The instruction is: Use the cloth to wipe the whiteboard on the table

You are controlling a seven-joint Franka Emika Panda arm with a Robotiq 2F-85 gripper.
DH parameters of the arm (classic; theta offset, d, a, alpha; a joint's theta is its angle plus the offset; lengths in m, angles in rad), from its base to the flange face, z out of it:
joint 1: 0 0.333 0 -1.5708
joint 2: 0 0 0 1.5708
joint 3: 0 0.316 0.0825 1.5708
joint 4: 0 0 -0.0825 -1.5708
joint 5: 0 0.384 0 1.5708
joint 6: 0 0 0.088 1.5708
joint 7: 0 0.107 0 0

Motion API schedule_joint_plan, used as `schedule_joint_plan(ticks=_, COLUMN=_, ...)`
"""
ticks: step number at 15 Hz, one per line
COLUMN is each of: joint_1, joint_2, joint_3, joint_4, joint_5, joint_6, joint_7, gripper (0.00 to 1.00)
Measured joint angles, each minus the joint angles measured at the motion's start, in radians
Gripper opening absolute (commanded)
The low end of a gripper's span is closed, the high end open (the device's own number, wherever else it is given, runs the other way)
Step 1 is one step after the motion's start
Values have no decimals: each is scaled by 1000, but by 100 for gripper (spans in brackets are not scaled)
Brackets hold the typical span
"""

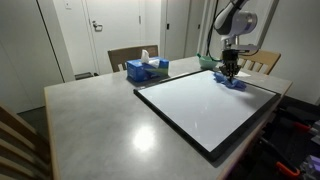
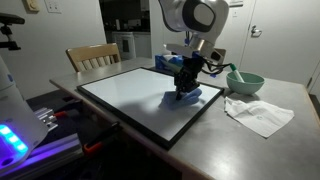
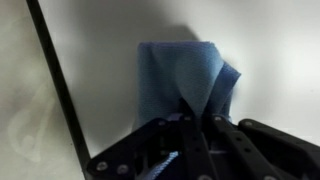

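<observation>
A: Going left to right. At the left we're seeing a tissue box (image 1: 147,68) sitting on the table (image 1: 80,125), with a chair (image 1: 128,55) standing behind it.

B: Agreed. Next we're logging the whiteboard (image 1: 205,108), which is lying flat on the table right of the box and apart from it.

A: At the board's far right corner we're marking the gripper (image 1: 230,73), which is pointing down at a slant onto the cloth (image 1: 236,84). The cloth is lying on the white surface there.

B: Jaws?

A: In the wrist view we're seeing them pressed together, pinching a raised fold of the cloth (image 3: 180,80). The rest of it is lying flat on the board, just right of the black frame (image 3: 60,95).

B: We're getting the same in an exterior view: the cloth (image 2: 195,97) is bunching under the gripper (image 2: 183,91) and touching the board near its edge.

A: Is the cloth touching the frame?

B: In the wrist view it's lying clear of it. In both exterior views we're not able to tell.

A: Back left of the gripper we're noting a green bowl (image 2: 244,82) sitting on the table, and crumpled white paper (image 2: 258,112) lying in front of it. Both are off the board.
</observation>
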Motion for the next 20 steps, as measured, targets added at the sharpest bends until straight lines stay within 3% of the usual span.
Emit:
schedule_joint_plan(ticks=9, joint_1=106, joint_2=-13, joint_3=2, joint_4=-25, joint_5=-43, joint_6=-6, joint_7=92, gripper=2)
schedule_joint_plan(ticks=20, joint_1=182, joint_2=-20, joint_3=48, joint_4=-36, joint_5=-48, joint_6=-49, joint_7=100, gripper=2)
